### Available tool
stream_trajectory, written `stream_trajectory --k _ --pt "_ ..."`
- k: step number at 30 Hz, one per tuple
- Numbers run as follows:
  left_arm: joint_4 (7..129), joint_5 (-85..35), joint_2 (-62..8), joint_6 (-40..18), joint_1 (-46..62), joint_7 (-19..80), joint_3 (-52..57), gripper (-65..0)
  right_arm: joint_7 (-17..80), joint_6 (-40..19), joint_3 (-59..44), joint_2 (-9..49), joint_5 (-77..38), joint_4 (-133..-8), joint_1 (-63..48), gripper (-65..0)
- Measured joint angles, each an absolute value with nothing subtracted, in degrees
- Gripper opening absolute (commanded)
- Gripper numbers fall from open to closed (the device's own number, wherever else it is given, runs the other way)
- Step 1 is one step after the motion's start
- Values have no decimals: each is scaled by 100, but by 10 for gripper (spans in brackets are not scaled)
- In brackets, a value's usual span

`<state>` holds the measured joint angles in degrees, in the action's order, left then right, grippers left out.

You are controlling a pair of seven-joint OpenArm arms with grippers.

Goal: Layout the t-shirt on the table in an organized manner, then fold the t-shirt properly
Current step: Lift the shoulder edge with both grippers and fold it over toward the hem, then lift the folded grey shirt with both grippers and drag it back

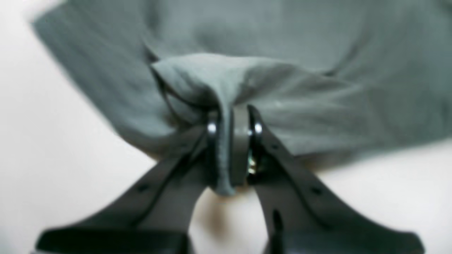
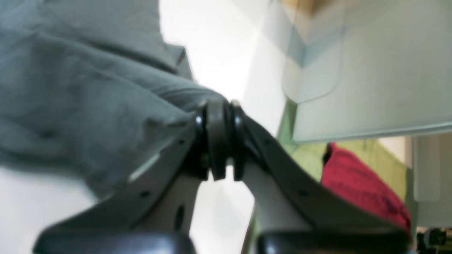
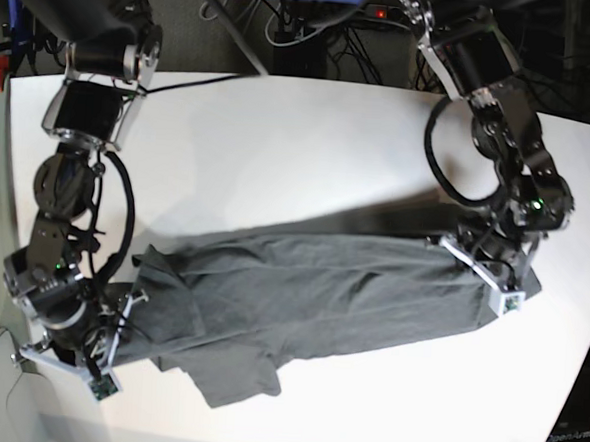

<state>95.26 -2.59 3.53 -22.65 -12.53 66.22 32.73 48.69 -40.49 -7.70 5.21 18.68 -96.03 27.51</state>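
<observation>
While both arms hold opposite ends of the dark charcoal-grey cloth t-shirt [image 3: 311, 292], you've got it stretched above the large smooth white tabletop [image 3: 279, 150], most of it held up off the surface. Nearest in the base view, low on its left, your right gripper [image 3: 118, 322] is pressed together on a bunched edge of the cloth; the right wrist view shows the black fingers [image 2: 208, 137] squeezed tight with fabric gathered against them and running off to one side. A short sleeve or corner flap hangs loose at the front edge, just beside that end. Mid-shirt carries long lengthwise wrinkles, so it reads as pulled taut but not flat yet. Farther back, on the base view's right, your left gripper [image 3: 500, 262] pinches the other end; the left wrist view shows a fold of grey cloth clamped between the jaws, with its tip poking out below. Likely reason for the two-end grip: tension to spread and straighten before folding. Layout step looks under way, folding not started.
</observation>
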Motion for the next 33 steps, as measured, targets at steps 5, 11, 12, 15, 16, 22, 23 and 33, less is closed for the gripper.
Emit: stream_trajectory --k 5,11,12,15,16,22,23,33 --pt "9343 -246 75 -2268 -2338 6779 3280 -636 4834 -4051 -1000 526 1865 -9461 3260 -650" --pt "8119 -279 58 -2279 -3896 6753 3229 -636 4379 -4066 -1304 587 1883 -8403 4309 -650" --pt "7894 -272 34 -2272 -4099 6681 3155 -636 4318 -4066 -1332 644 1881 -8294 4436 -650" --pt "7085 -196 -82 -2252 -4609 5881 2838 -636 4206 -4062 -1385 797 1920 -7776 4932 -650" --pt "6796 -220 -97 -2248 -4753 5527 2735 -636 4036 -4064 -1380 873 1900 -7575 5127 -650" --pt "5553 -285 -19 -2294 -5153 4281 2495 -634 3763 -4066 -1376 1074 1879 -7244 5850 -650" --pt "5393 -261 -32 -2255 -5186 4154 2495 -633 3767 -4066 -1387 1118 1885 -7275 5887 -650" --pt "5262 -228 -602 -2259 -4405 4001 2499 -633 4388 -4025 -1411 1310 1892 -8927 3684 -650"
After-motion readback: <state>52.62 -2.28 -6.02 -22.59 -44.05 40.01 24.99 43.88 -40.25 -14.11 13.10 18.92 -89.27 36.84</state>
